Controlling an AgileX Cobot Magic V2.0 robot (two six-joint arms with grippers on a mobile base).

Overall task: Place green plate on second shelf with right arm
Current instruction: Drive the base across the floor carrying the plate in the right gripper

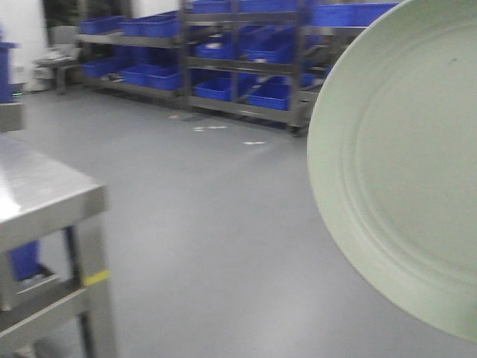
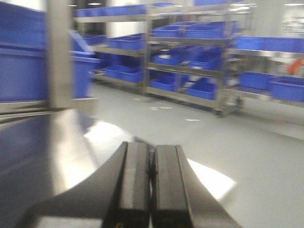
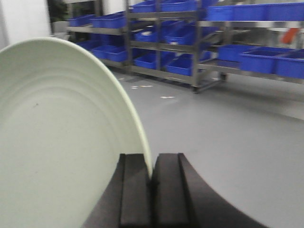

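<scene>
Green plate [image 3: 61, 142] hangs on edge in mid-air, its rim pinched by the clenched right end effector [image 3: 152, 176], left end effector [image 2: 152, 166] closed empty; judgement: grip firmly and level it before sliding onto the second shelf.

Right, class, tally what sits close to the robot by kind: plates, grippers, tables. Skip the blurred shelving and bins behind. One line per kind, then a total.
Plates: 1, the green plate
Grippers: 2, the left gripper, shut and empty, and the right gripper, shut on the plate's rim
Tables: 1, the steel table
Total: 4
</scene>
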